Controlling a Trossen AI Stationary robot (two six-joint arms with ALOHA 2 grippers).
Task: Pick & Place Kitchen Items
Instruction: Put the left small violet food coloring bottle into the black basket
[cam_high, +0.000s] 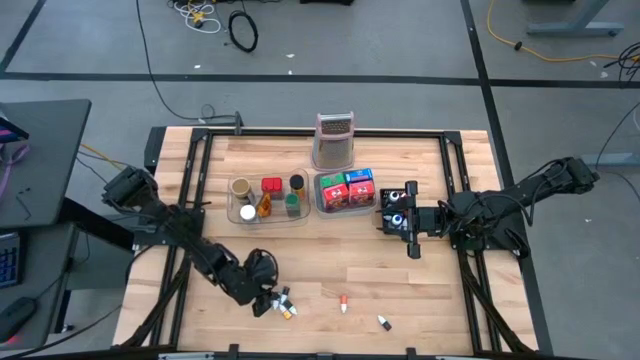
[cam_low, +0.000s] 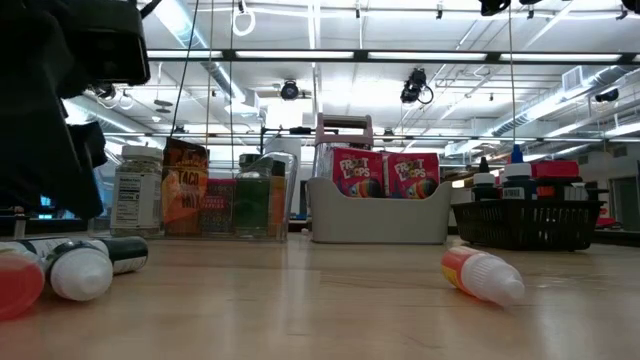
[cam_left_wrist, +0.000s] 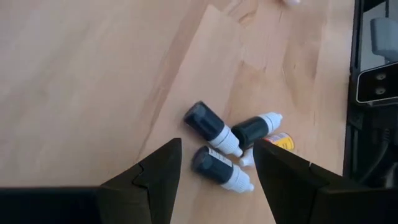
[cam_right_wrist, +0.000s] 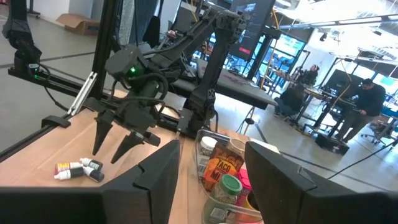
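The left gripper (cam_high: 268, 300) hangs low over the near-left part of the counter (cam_high: 300, 265), its two dark fingers (cam_left_wrist: 158, 180) spread apart and grasping nothing — between and just past them lie three small white-capped dropper bottles (cam_left_wrist: 214, 137) in a loose cluster, touching or almost touching one another, with a fourth small orange-labelled piece (cam_left_wrist: 280, 141) tucked against them. From above, the same cluster (cam_high: 284, 306) shows right at the gripper's tips. The right wrist view confirms the fingers apart above the bottles (cam_right_wrist: 79, 169).

The right gripper (cam_high: 408, 224) waits at the right side of the counter, just beside a black tray (cam_high: 392, 210) holding a few bottles; its fingers (cam_right_wrist: 149, 180) stand parted and empty.

Farther along the near edge lie two loose pieces, well apart from the cluster — a small white-tipped red bottle (cam_high: 343, 303) and a white-and-dark one (cam_high: 384, 322).

Toward the back, a clear tray (cam_high: 268, 214) carries jars and spice bottles, and beside it a grey tray (cam_high: 345, 205) holds red, green and blue cereal packets (cam_high: 347, 188). A tall metal grater (cam_high: 335, 140) stands upright behind them.
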